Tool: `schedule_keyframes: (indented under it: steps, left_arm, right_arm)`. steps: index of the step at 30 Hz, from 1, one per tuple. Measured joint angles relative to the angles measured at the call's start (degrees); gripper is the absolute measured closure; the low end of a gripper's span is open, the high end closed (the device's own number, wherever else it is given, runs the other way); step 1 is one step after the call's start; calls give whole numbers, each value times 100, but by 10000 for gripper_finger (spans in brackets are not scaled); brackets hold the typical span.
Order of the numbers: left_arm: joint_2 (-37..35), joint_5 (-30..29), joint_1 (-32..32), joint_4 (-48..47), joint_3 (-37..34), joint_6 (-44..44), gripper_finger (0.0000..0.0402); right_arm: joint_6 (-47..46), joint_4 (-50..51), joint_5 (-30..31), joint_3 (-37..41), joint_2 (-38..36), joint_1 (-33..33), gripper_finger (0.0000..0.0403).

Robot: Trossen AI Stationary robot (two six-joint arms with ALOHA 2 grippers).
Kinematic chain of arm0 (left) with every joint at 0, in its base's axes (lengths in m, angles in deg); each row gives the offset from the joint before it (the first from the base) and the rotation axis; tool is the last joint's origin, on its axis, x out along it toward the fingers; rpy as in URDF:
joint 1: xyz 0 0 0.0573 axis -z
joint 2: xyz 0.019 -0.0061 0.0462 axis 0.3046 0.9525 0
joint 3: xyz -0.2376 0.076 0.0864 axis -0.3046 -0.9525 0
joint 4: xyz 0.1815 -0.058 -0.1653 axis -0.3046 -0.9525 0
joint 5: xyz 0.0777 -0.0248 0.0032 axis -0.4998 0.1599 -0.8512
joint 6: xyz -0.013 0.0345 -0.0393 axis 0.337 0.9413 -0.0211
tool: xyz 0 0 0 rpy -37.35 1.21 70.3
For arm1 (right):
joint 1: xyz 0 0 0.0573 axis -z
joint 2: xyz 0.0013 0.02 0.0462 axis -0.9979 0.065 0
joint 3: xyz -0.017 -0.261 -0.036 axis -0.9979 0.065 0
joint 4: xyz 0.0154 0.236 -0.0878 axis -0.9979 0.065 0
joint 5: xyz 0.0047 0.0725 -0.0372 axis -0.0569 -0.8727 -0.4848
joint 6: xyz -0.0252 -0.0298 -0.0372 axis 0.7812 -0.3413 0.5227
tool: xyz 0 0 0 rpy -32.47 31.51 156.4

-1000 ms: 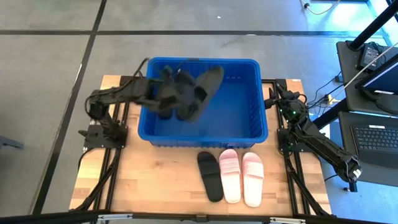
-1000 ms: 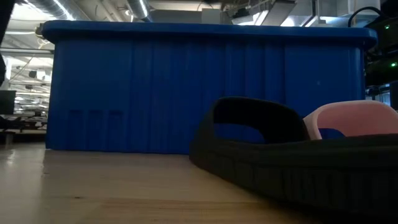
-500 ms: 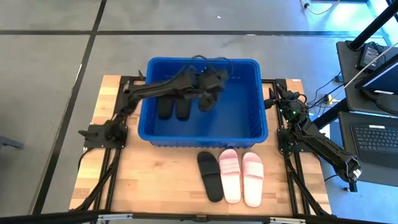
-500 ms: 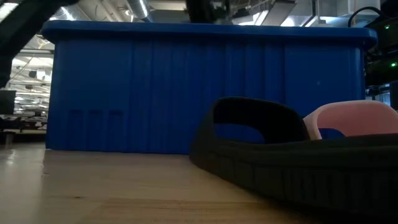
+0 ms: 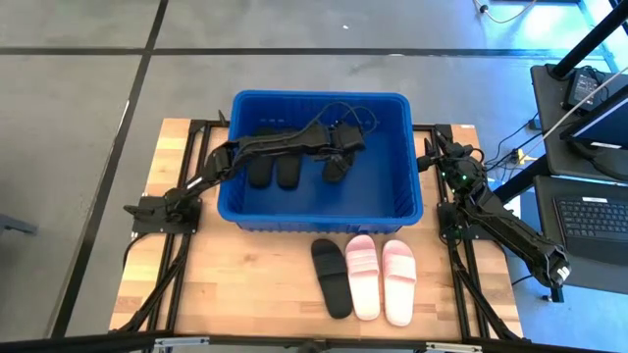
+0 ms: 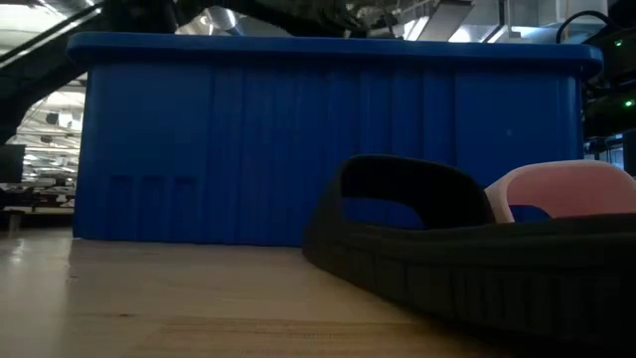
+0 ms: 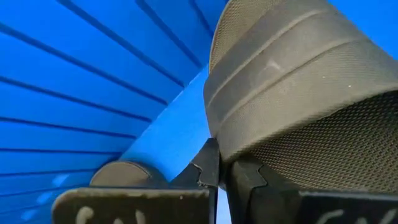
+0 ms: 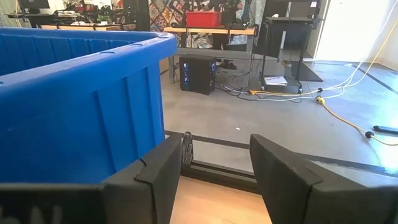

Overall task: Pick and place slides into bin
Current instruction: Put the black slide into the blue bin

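The blue bin (image 5: pixel 319 96) stands at the table's far middle. Two black slides (image 5: pixel 272 171) lie side by side on its floor at the left. My left gripper (image 5: pixel 340 147) reaches down into the bin from the left, shut on a third black slide (image 5: pixel 335 169), which is low inside the bin. One black slide (image 5: pixel 331 277) and two pink slides (image 5: pixel 381 278) lie on the wooden table in front of the bin. My right gripper (image 5: pixel 430 157) waits open beside the bin's right wall. My left gripper (image 7: pixel 219 169) is shut on the black slide's edge (image 7: pixel 239 152), the fingers slanting down from the table's left. The slide's wide strap (image 7: pixel 280 81) rises just beyond the fingertips. Whether the slide touches the bin's floor, I cannot tell.
The bin's near wall (image 6: pixel 248 149) rises behind the black slide (image 6: pixel 447 259) and a pink slide (image 6: pixel 566 189) on the table. Bare wood lies at the near left (image 5: pixel 226 284). Desks and cables stand off the table's right.
My left gripper has come down from above the bin into it, moving toward the table's right edge, and has stayed shut. The black slide has gone down with it, from above the rim to low inside the bin.
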Motion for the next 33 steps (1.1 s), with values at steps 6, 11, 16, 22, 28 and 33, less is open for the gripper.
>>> schedule_keyframes:
  steps: [6, 11, 16, 22, 28, 33]
  left_arm:
    - [151, 61, -193, 78, 1, -194, 394]
    - [239, 323, -304, 198, -2, -202, 399]
    - [343, 341, -342, 191, -4, -203, 384]
    - [416, 345, -372, 273, -2, -202, 370]
    - [416, 321, -363, 491, -2, -183, 371]
    - [416, 404, -350, 518, -2, -183, 370]
  right_arm:
    - [0, 0, -1, 0, 2, -2, 210]
    - [-2, 0, 1, 0, 2, -2, 210]
    - [-4, 0, 1, 0, 2, -2, 210]
    - [-4, 0, -22, 0, 2, -2, 210]
    - [-4, 2, -36, 0, 2, -4, 210]
    - [-4, 2, -47, 0, 2, -4, 210]
